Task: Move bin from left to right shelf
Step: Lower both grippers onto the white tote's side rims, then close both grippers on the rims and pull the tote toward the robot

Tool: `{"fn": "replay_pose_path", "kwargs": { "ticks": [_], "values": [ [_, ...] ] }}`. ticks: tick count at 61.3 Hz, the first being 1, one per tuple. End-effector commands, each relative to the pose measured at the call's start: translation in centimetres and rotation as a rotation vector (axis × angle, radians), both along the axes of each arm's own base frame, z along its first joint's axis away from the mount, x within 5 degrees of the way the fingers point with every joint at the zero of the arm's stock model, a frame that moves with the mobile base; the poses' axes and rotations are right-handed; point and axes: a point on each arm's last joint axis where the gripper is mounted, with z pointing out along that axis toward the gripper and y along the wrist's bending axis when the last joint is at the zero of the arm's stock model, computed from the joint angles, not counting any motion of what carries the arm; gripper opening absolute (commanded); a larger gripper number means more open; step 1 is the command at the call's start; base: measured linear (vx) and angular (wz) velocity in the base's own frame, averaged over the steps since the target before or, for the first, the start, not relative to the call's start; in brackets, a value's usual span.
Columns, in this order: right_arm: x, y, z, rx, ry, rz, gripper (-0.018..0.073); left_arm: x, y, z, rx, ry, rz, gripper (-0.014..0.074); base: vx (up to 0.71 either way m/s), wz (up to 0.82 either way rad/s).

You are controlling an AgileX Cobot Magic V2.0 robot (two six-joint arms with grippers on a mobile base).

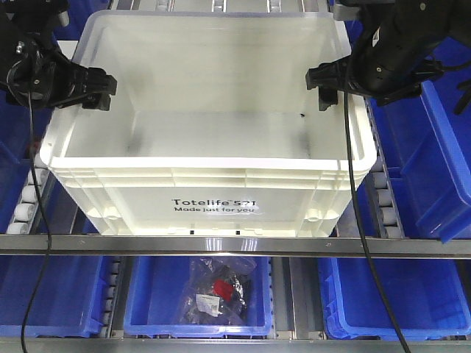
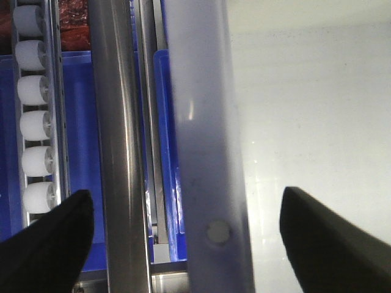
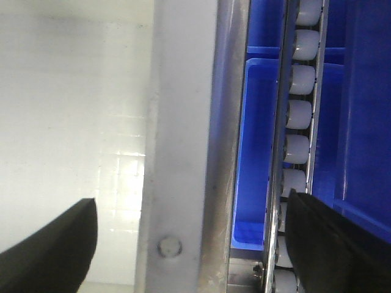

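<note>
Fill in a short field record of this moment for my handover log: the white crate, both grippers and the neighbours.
bin: white crate printed "Totelife 521", looks empty, sitting on rollers
left gripper: open, fingers either side of the bin's left rim
right gripper: open, fingers either side of the right rim
neighbours: blue bins beside and below
lower middle: bagged items in a blue bin
</note>
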Motion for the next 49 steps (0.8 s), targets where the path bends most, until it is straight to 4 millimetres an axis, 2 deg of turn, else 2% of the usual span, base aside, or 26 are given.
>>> {"fn": "replay_pose_path", "kwargs": {
  "ticks": [1,10,25,38,49],
  "values": [
    [-0.28,-0.36,2.6,0.017,-0.098,0.009,0.0594,-0.25,-0.19,2.59,-0.025,-0.108,0.002,0.0594,0.0,0.0],
    [-0.31,-0.33,2.59,0.018,-0.094,0.014,0.0561,-0.26,-0.19,2.58,-0.025,-0.107,0.002,0.0594,0.0,0.0],
    [-0.45,-0.05,2.52,0.036,-0.079,0.045,0.0414,-0.31,-0.18,2.54,-0.024,-0.099,0.002,0.058,0.0,0.0],
    [-0.45,-0.04,2.52,0.037,-0.078,0.045,0.0275,-0.33,-0.2,2.53,-0.026,-0.097,0.003,0.0477,0.0,0.0],
    [-0.45,-0.04,2.52,0.037,-0.078,0.045,0.0182,-0.34,-0.21,2.52,-0.028,-0.095,0.003,0.035,0.0,0.0]
  ]
}}
